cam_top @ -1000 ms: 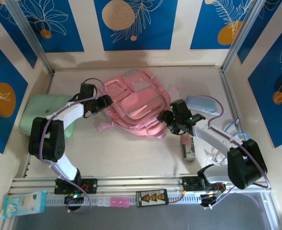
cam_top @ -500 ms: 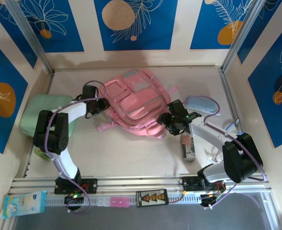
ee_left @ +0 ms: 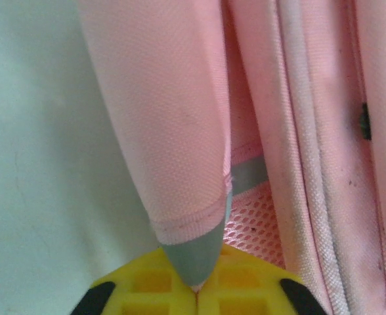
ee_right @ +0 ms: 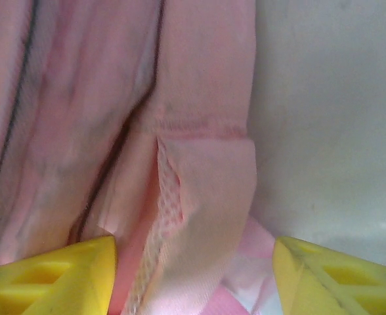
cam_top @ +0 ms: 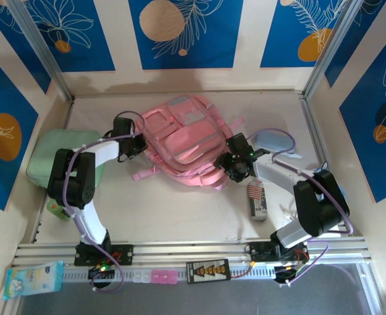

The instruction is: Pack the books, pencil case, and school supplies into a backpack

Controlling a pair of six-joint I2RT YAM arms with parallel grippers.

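backpack (cam_top: 186, 134): pink, flat at mid-table between the 2 arms. left gripper (ee_left: 195, 287): jaws pinching grey-tipped strap (ee_left: 180, 164). right gripper (ee_right: 194, 259): jaws spread astride side fabric; should close squarely on the fold before any lift.

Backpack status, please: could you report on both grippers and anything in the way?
Left gripper shut on grey-tipped strap. Right gripper open, straddling pink fabric at backpack edge. Flag-print pack loose on table nearby.

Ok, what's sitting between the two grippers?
Just the backpack. The top view shows the left gripper at its left edge and the right gripper at its lower right, by the straps.
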